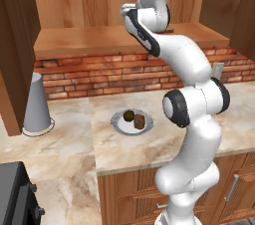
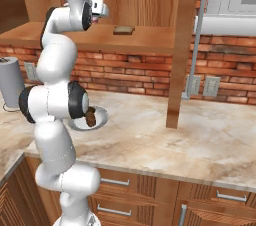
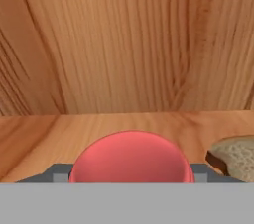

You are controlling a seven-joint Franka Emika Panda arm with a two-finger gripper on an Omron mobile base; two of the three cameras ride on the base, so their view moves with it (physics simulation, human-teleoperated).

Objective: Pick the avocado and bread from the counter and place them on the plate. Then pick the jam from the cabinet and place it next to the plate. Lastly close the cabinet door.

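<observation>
The white arm with dark joints reaches up into the warm-brown wooden wall cabinet [image 1: 124, 40], its hand level with the cabinet's lower shelf. In the hand view the tool [image 3: 130, 174] sits right at the squat pinkish-red jam jar with a red lid [image 3: 130, 157], which stands on the shelf in front of the plank back. The jar fills the space between the two dark finger tips [image 3: 58, 172], one at each side of it and right against its sides, so the tool looks clamped on the jam jar with its fingers partly apart. Just beside the jar, toward the right of the hand view, lies a flat thin pale beige slice with a dark brown edge [image 3: 234, 154]; the right base view shows that slice [image 2: 123, 30] resting on the same shelf.

Below, on the beige-and-tan marbled stone bench [image 1: 164, 134], stands the round pale grey-white plate with a fluted rim [image 1: 119, 123]. The small round dark olive-brown avocado [image 1: 128, 115] and the small dark brown blocky bread chunk [image 1: 139, 121] both lie on the plate, side by side and close together. From the right base view the plate [image 2: 100, 116] is partly hidden behind the arm, with the bread chunk [image 2: 90, 117] showing at its edge.

A grey paper towel roll stands on the bench well to the left of the plate. The cabinet's door with a vertical steel bar handle [image 2: 196, 45] stands open at the right.
</observation>
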